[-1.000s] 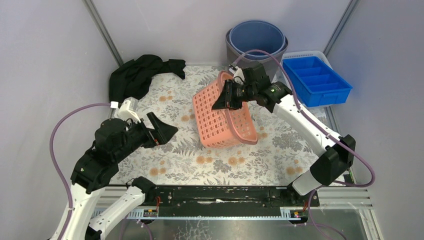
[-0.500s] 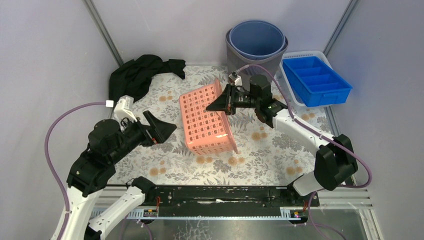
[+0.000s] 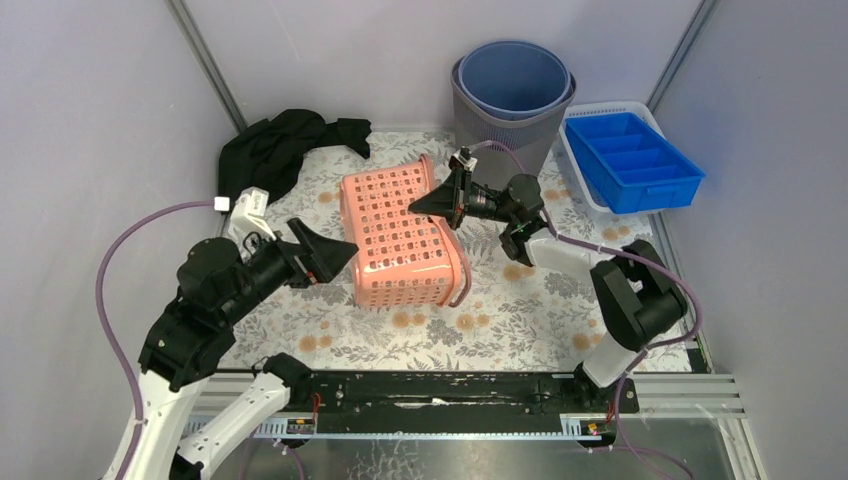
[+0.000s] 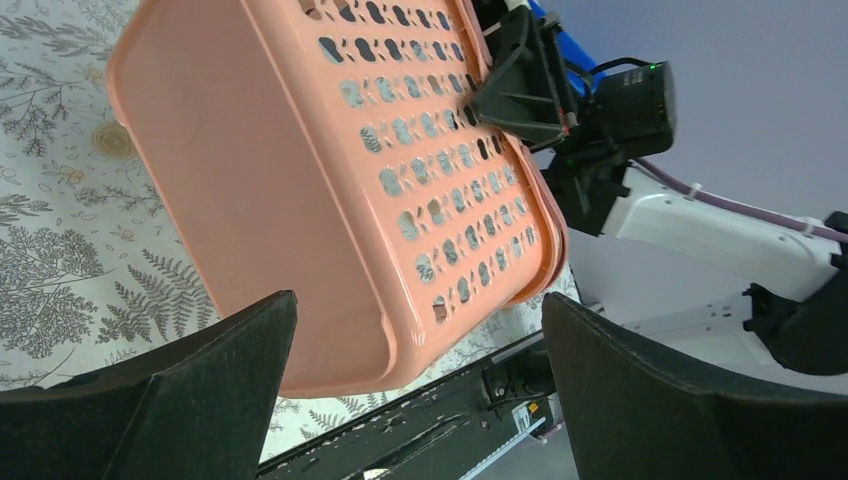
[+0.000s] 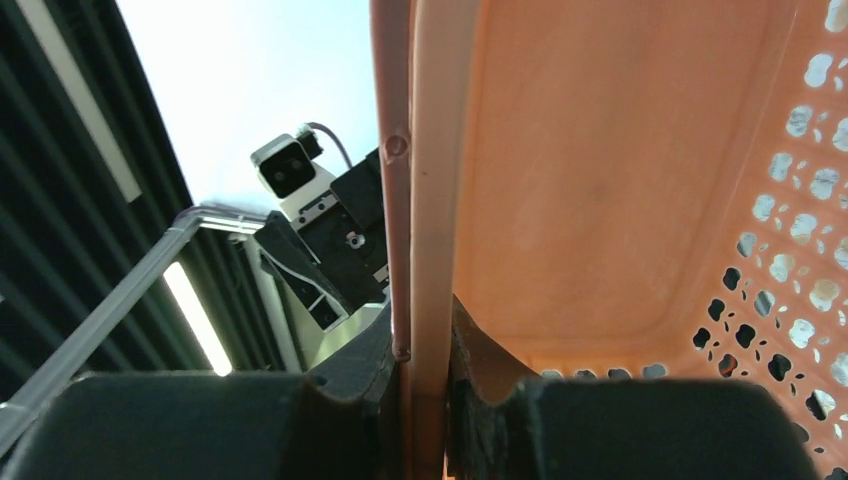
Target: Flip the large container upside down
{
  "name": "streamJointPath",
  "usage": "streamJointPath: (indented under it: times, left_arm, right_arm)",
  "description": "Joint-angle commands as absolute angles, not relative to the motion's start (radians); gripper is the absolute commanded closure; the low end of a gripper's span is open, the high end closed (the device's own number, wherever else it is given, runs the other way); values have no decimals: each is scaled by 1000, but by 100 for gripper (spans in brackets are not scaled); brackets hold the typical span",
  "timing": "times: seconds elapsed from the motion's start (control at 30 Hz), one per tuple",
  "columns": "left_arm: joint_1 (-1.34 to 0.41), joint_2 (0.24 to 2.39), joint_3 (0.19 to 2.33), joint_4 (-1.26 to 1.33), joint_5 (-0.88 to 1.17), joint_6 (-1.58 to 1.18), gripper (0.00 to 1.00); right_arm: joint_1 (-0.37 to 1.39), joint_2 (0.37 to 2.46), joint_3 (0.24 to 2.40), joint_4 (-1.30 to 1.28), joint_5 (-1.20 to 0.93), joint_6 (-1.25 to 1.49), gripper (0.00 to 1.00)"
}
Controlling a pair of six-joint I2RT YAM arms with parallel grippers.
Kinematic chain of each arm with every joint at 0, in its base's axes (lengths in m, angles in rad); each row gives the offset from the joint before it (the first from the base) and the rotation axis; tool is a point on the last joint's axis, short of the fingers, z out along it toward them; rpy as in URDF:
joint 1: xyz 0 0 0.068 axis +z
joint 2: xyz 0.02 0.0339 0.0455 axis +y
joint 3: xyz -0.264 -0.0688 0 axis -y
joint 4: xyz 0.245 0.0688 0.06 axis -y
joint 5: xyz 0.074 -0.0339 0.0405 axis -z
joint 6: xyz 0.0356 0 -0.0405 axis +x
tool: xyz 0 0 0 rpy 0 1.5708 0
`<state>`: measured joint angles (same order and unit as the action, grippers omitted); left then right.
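Note:
The large container, a pink perforated basket [image 3: 400,240], is held tipped over above the floral mat, one holed wall facing up. Its solid bottom [image 4: 250,170] faces my left gripper. My right gripper [image 3: 420,206] is shut on the basket's rim [image 5: 425,180] at its far right edge, and that rim runs straight between the fingers [image 5: 428,345]. My left gripper [image 3: 335,255] stands wide open just left of the basket. Its two fingers frame the basket's lower corner [image 4: 418,310] without touching it.
A black cloth [image 3: 280,145] lies at the back left. A grey bin holding a blue bucket [image 3: 513,85] stands at the back. A blue divided tray [image 3: 630,160] sits at the back right. The black frame rail [image 3: 430,390] runs along the near edge.
My right gripper has turned with the basket, rolling it further over above the mat. My left gripper has crept a little toward the basket.

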<state>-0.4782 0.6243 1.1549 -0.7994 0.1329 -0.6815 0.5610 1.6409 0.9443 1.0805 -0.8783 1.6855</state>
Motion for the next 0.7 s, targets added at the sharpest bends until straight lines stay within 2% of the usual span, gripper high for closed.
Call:
streamJointPath:
  times: [0.0,0.33,0.67]
  left_arm:
    - [-485,592,1172,-750,98,-680,0]
    - [-485,576,1193,-798,64,-685,0]
    - [-485,569,1167,-801,57,-690,0]
  right_arm:
    - [555,1681,964,1422,-866,1854,100]
    - [555,1878,978,1694,-723,1986,100]
    - [588,1978,1014,1695,-636,1928,100]
